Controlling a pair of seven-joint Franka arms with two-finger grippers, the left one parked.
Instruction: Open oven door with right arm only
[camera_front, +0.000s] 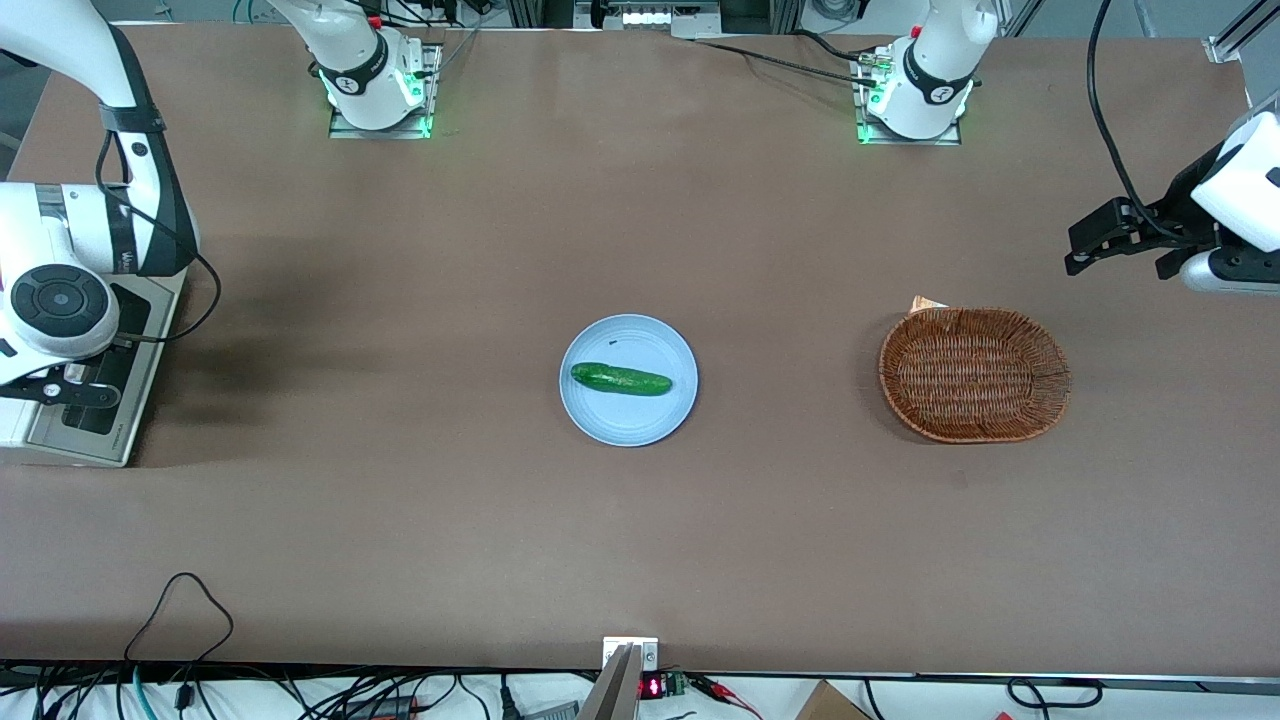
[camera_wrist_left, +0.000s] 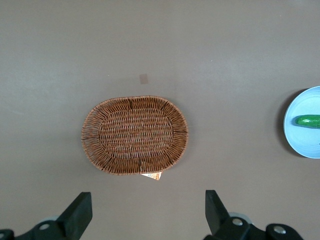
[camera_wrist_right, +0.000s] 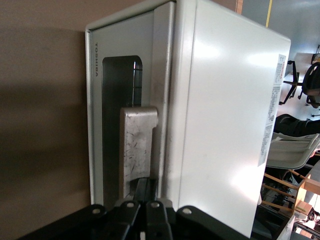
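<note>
Oven door: stood upright against the front of the white toaster oven; looked shut or very nearly so; dark window in a silver-grey frame; the face was turned toward the parked arm's end of the table
Handle: scuffed silver bar standing out from the door over the window
Oven's place: at the working arm's end of the brown table, well apart from everything else on it
Right arm: bent down over the oven, hiding much of it in the front view
Gripper: right at the end of the handle, close against the door; black tips just beside the bar
Jaws: could not be told whether open or closed, nor whether they had the handle
Plate: light blue, round, at mid-table; a green cucumber lay across it
Basket: oval brown wicker, toward the parked arm's end; a scrap of paper poked out from under its rim
</note>
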